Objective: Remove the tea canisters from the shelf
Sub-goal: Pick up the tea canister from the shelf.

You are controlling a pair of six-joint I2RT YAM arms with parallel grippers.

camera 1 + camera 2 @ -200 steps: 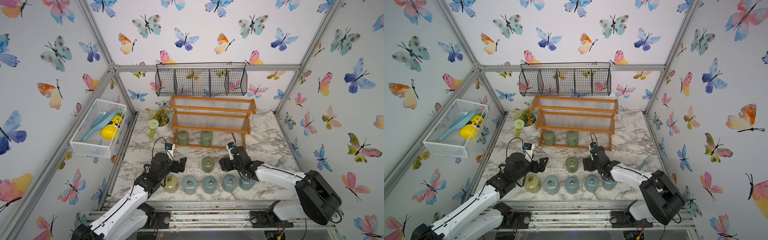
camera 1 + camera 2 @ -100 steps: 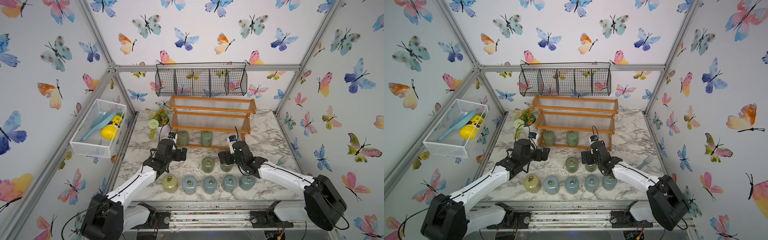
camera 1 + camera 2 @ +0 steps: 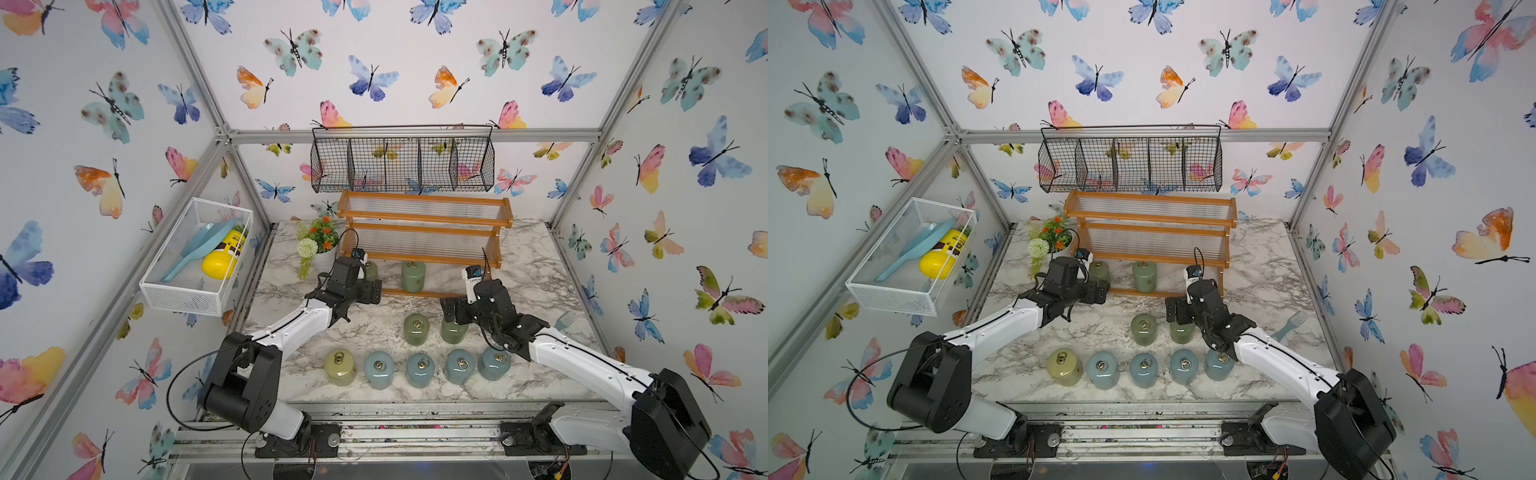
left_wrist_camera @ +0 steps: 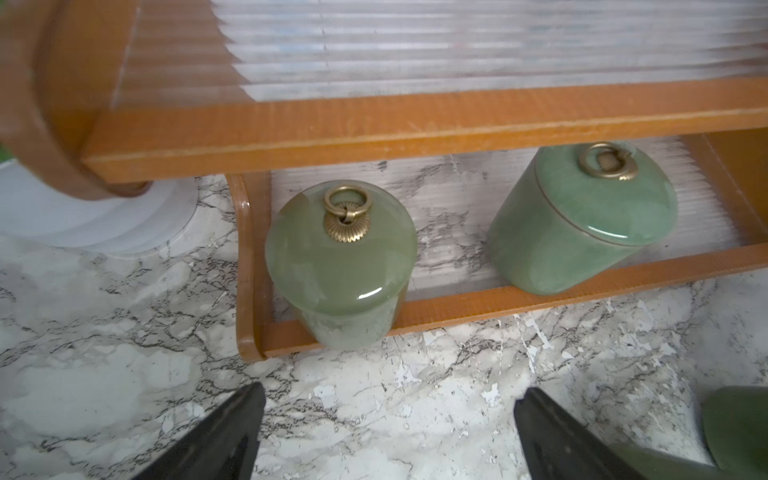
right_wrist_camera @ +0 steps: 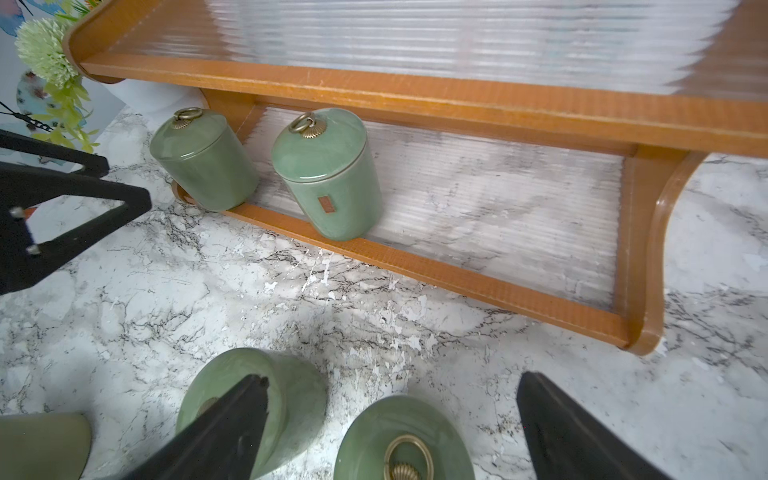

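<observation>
Left wrist view: left gripper point(image 4: 388, 399) spread, empty, facing shelved green canister point(image 4: 340, 257), bottom tier, left end of shelf point(image 4: 415, 120) | right gripper point(image 5: 392, 376) spread, empty, above tabletop green canister point(image 5: 405, 440), nearer than shelf.

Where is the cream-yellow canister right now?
In both top views the cream-yellow canister stands on the table at the front row's left end, beside a pale blue canister, off the shelf.
</observation>
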